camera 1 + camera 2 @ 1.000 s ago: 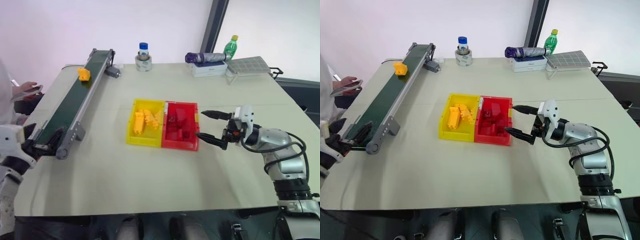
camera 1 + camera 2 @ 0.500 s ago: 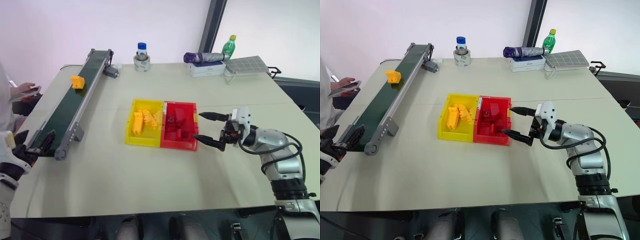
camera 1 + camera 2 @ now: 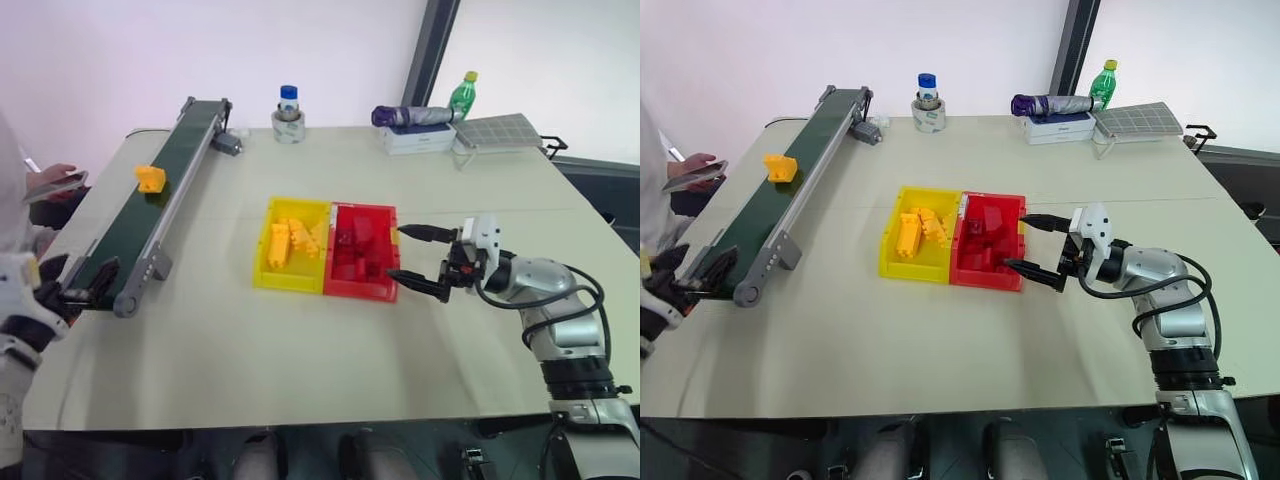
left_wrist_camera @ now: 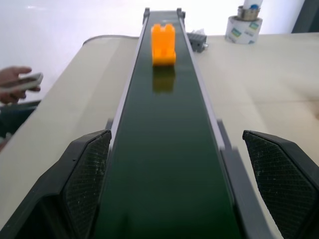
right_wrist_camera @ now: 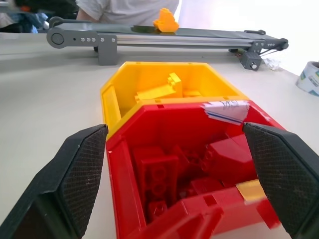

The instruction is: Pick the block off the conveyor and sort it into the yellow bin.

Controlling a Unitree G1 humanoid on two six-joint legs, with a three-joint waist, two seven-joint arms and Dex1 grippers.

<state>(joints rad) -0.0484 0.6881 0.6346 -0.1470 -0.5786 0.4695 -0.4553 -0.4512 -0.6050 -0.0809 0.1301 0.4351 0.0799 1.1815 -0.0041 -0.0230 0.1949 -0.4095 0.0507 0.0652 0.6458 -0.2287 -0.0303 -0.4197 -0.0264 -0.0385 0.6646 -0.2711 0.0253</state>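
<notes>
At the far left, a person's hand holds a phone just off the desk edge. Near it, the robot's left tool waits at the near end of the conveyor, its two black fingers spread wide to either side of the dark green belt and gripping nothing. This placement looks deliberate: it seems set to catch whatever the belt delivers. The block, a small yellow-orange brick, sits upright on the belt about midway along, well apart from that tool and not yet within reach.

At the desk's centre, the yellow bin touches a matching red bin on its right; yellow bricks lie in the first, red bricks in the second, so the block's place is the left-hand tray.

To the right, the right tool hovers level just beside the red bin, fingers apart and empty, apparently idle.

Along the back edge stand a tape roll with a bottle, a folded umbrella and a green bottle.
</notes>
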